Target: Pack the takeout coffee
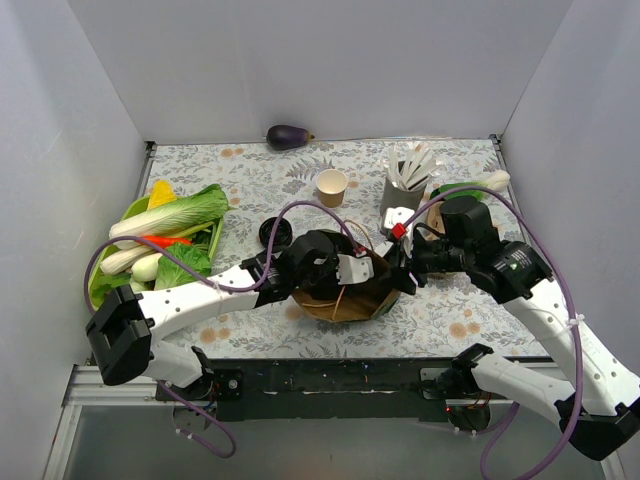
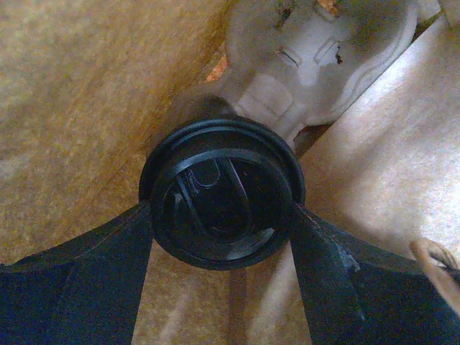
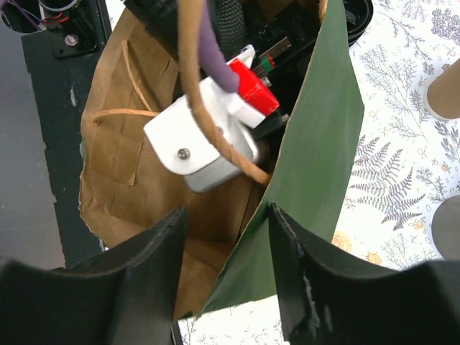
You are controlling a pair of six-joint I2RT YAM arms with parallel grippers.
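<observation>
The takeout coffee (image 2: 223, 194) shows from above as a round black lid, deep inside the bag (image 1: 340, 300), whose inner walls are brown paper (image 2: 72, 108). My left gripper (image 2: 221, 210) is down in the bag, with its two black fingers (image 2: 108, 273) pressed against opposite sides of the lid. It is shut on the cup. At the bag's right rim my right gripper (image 3: 226, 212) (image 1: 405, 272) stands open. The bag's green wall (image 3: 316, 144) runs between its fingers and touches only the right one. The cup's tan body is hidden.
A lidless tan cup (image 1: 332, 186), a stack of black lids (image 1: 275, 233) and a grey holder of white utensils (image 1: 405, 185) stand behind the bag. Vegetables fill a green tray (image 1: 160, 240) on the left. An eggplant (image 1: 288, 137) lies at the back wall. A pale moulded piece (image 2: 309, 50) lies inside the bag.
</observation>
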